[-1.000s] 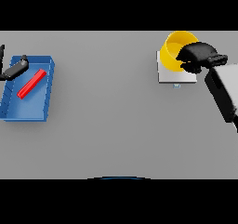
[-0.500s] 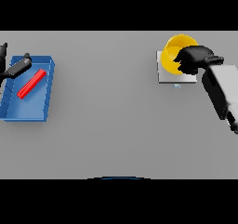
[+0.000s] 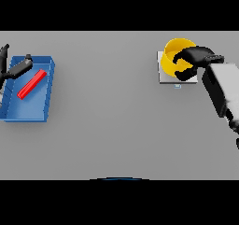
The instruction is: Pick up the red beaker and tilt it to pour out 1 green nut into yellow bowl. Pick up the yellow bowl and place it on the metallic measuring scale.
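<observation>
Letting go of the yellow bowl (image 3: 172,56) on the scale (image 3: 164,74), grey table (image 3: 112,126): right hand (image 3: 195,59).

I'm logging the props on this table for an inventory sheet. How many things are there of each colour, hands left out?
Yellow: 1, the yellow bowl
Red: 1, the red beaker
Blue: 1, the blue tray
Metallic: 1, the measuring scale
Total: 4

Right hand (image 3: 192,60) hides yellow bowl (image 3: 173,51) near side; left hand (image 3: 10,67) cut by edge
</observation>
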{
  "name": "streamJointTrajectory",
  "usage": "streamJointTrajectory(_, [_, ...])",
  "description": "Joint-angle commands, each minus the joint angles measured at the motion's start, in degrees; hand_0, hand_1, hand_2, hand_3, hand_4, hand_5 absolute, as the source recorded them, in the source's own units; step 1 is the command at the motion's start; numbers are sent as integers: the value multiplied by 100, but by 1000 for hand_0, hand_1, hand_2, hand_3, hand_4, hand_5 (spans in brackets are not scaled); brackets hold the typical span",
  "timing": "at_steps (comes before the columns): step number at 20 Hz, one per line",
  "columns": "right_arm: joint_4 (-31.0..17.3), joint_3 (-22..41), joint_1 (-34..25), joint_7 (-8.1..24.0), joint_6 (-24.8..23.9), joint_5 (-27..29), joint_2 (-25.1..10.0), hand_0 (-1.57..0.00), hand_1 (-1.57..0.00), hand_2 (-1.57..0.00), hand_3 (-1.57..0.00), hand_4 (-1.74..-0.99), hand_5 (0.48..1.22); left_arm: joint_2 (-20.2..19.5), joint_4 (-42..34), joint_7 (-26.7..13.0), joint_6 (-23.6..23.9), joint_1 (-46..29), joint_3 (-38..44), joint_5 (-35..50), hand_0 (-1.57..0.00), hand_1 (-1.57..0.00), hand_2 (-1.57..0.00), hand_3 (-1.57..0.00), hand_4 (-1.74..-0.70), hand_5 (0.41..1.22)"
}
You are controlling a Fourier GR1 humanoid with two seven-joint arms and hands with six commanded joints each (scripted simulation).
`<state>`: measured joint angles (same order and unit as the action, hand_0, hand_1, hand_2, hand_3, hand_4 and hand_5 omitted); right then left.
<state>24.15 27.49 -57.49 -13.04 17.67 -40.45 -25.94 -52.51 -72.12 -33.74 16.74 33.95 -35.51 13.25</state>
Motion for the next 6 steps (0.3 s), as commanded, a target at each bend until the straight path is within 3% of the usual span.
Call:
streamJointTrajectory(1, [-80, 20, -63, -71, 11, -35, -2, -163, -144, -288, -475, -1356, 755, -27, -59, -32, -8, 22, 24, 30, 1, 1, 1, 1, -812, 736])
streamJointTrajectory(6, [-356, 92, -181, -181, 25, -148, 66, -53, -47, -115, -348, -1308, 733, -28, -25, -67, -48, 77, 47, 60, 1, 1, 1, 1, -821, 734])
